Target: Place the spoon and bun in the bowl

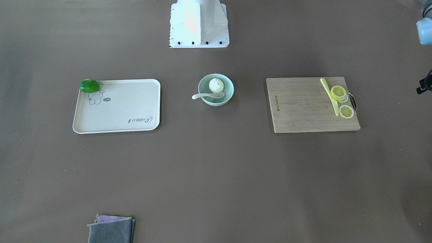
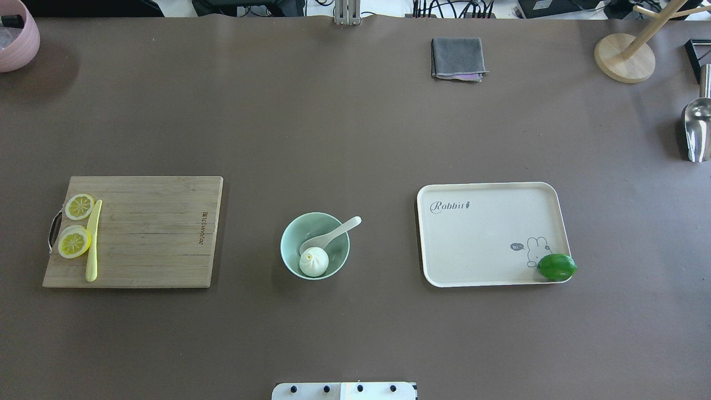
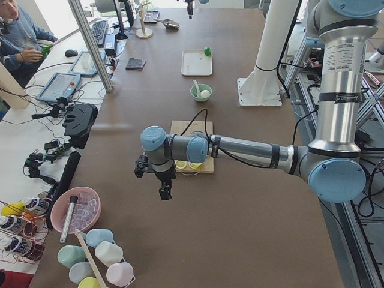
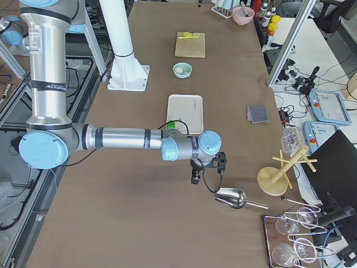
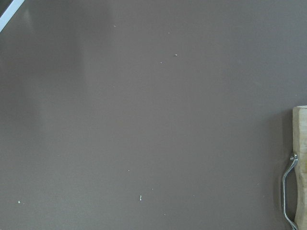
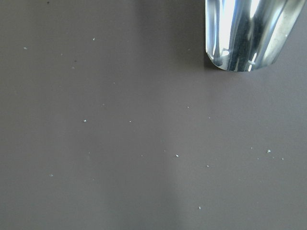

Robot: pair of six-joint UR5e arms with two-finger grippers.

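Observation:
The pale mint-green bowl (image 2: 284,248) stands at the table's middle, also in the front-facing view (image 1: 230,88). The white bun (image 2: 314,261) sits inside it. The white spoon (image 2: 333,233) lies with its scoop in the bowl and its handle over the rim. My left gripper (image 3: 165,191) hangs over bare table beyond the cutting board, far from the bowl. My right gripper (image 4: 195,178) hangs over bare table beyond the tray, near a metal scoop. Both show whole only in the side views, and both are wide open.
A wooden cutting board (image 2: 150,233) holds lemon slices (image 2: 75,241) and a yellow-green knife (image 2: 93,240). A cream tray (image 2: 489,244) has a green lime (image 2: 557,266) on its corner. A grey cloth (image 2: 457,58), metal scoop (image 2: 697,130), wooden stand (image 2: 625,55) and pink bowl (image 2: 14,39) lie around the table's edges.

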